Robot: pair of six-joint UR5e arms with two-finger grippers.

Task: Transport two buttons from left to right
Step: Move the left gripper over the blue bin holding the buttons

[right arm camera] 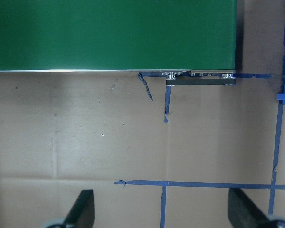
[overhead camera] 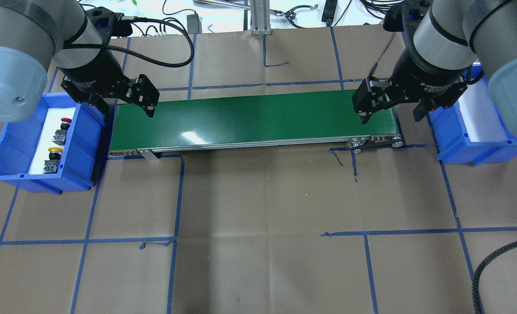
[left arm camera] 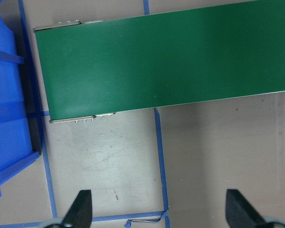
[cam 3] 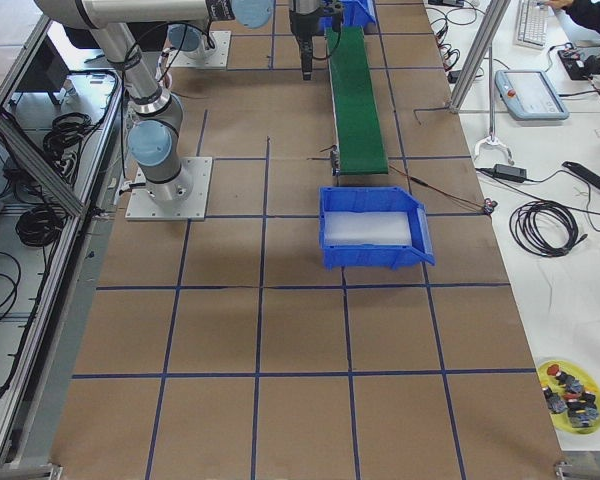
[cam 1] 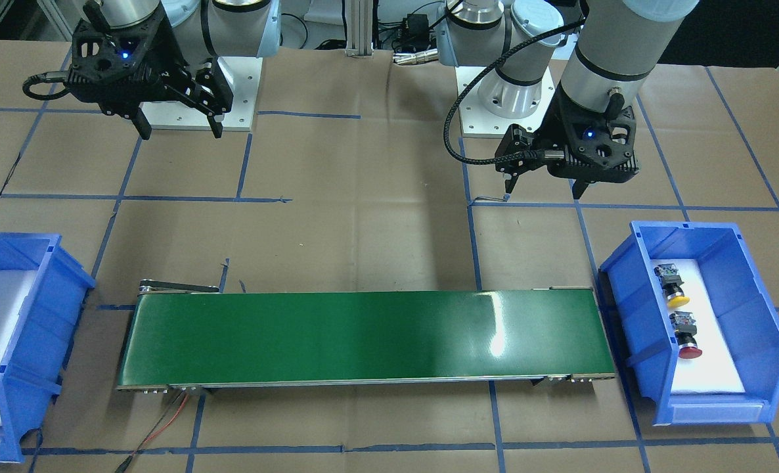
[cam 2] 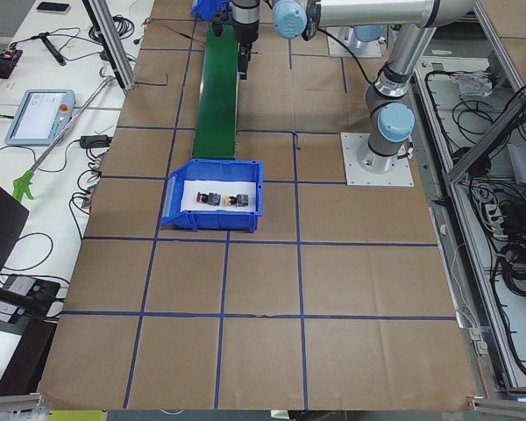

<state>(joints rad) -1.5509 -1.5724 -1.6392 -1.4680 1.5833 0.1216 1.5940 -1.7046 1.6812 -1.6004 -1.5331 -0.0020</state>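
I have both buttons in the open-topped blue plastic bin (cam 1: 757,309) at the right of the front-facing view, lying on its white liner. The push-button with the round yellow cap (cam 1: 673,288) sits above the red-capped push-button (cam 1: 686,336), near it but apart. A long green conveyor belt (cam 1: 363,338) runs across mid-frame toward a second blue plastic bin (cam 1: 28,328) at the left edge, which I take as the destination. My left gripper (cam 1: 542,189), upper right, hangs with fingers spread wide over bare brown paper, short of the source bin, so I judge nothing is picked yet. My right gripper (cam 1: 181,130), upper left, is equally spread and carries nothing, probably placed to receive at the belt's far end.
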